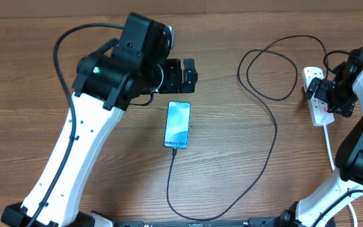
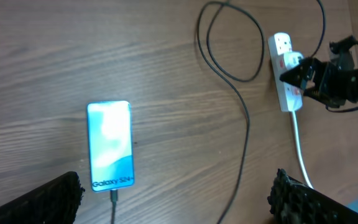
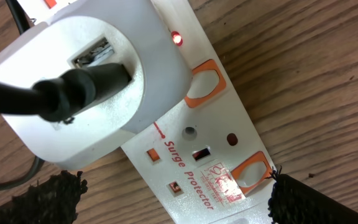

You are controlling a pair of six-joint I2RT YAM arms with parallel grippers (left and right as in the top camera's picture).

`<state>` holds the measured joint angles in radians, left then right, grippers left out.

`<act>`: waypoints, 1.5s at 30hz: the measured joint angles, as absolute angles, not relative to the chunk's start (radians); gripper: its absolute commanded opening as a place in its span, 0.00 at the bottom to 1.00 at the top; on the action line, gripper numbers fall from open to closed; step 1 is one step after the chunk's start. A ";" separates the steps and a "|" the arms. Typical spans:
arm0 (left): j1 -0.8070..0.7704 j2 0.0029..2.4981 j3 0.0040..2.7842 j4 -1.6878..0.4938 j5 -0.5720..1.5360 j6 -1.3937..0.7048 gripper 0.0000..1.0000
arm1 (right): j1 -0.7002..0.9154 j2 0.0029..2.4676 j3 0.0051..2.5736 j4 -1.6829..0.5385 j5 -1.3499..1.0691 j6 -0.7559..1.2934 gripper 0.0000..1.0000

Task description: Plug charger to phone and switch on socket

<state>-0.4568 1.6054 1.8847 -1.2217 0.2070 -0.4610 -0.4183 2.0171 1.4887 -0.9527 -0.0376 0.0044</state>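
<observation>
Our left arm climbs from below and left of the phone (image 1: 177, 124). Its long white link slopes up to bulky black joints, then bends so the left gripper (image 1: 183, 72) hovers just past the phone's top edge. Its ribbed black fingertips (image 2: 42, 202) are spread wide, holding nothing.

Far right of the phone, our right arm folds back on itself and the right gripper (image 1: 323, 94) hangs low over the socket (image 3: 204, 143). Its rough black pads (image 3: 48, 199) stand apart at either side of the strip. We cannot tell whether they touch it.

The phone is a slim, glossy rectangle with a light blue screen, lying flat on the brown wood-grain table (image 1: 43, 38). The charger (image 1: 275, 135) is a thin black cable. Its tip sits in the phone's bottom edge, and it curves away to the right in loose loops. Its black plug sits in a rounded white adapter (image 3: 135, 93) on the socket. The socket is smooth white plastic with orange-red switches (image 3: 204, 84) and a small red light (image 3: 178, 38) glowing.
</observation>
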 measured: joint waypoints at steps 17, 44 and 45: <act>-0.457 1.580 1.736 -1.044 -0.013 -0.461 0.99 | -0.418 2.017 1.489 -0.952 -0.038 0.004 1.00; -0.339 1.358 1.077 -0.359 0.052 -0.359 0.99 | -0.418 2.017 1.489 -0.953 -0.037 0.004 1.00; -0.329 1.343 1.043 -0.327 0.060 -0.359 1.00 | -0.418 2.017 1.489 -0.953 -0.037 0.004 1.00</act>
